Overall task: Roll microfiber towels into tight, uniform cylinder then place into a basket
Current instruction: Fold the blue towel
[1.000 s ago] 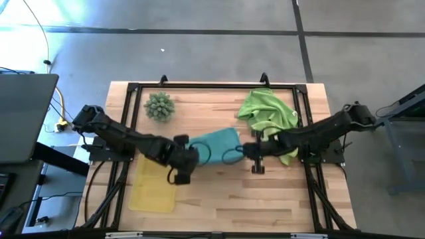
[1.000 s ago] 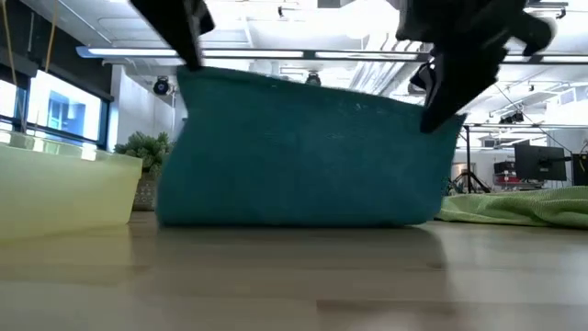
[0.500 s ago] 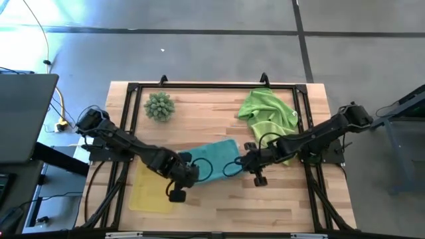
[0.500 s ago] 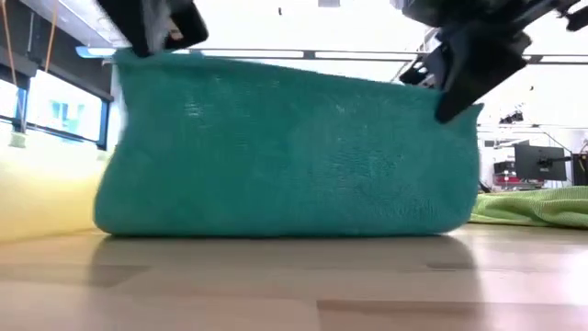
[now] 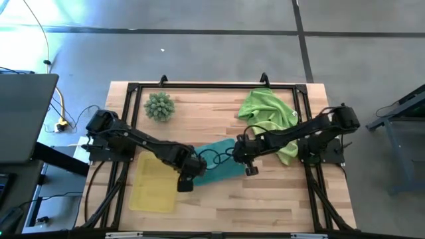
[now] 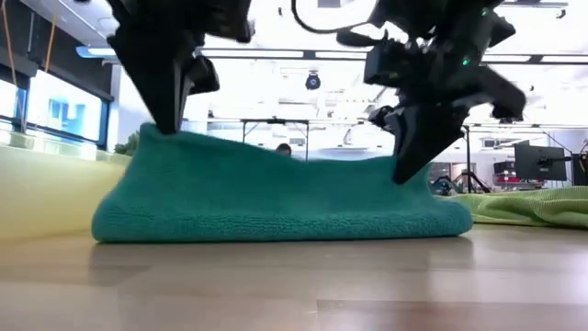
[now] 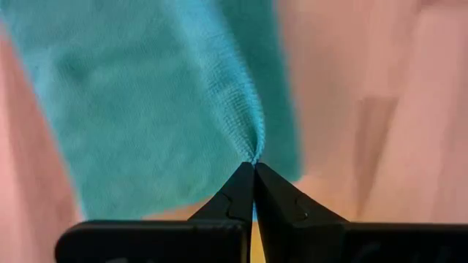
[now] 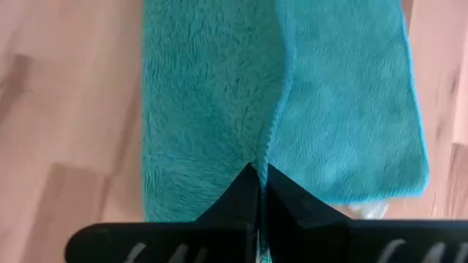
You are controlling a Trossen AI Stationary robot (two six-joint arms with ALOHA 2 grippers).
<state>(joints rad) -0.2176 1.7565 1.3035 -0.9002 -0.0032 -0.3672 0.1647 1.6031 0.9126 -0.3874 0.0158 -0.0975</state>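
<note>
You have one teal towel (image 5: 216, 167) and a lime green heap (image 5: 267, 114) at the table's far right; you cannot tell how many towels are in that heap. There is one yellow basket (image 5: 153, 188) at the near left, and nothing shows inside it. One spiky green ball (image 5: 159, 106) sits at the far left. The teal towel lies mid-table, just right of the basket, its upper edge held up off the table by both grippers, not a cylinder. Your left gripper (image 5: 186, 176) is pinched tight on the towel's left edge, the cloth puckering at its fingertips (image 7: 254, 175). Your right gripper (image 5: 247, 162) is clamped on the right edge likewise.
</note>
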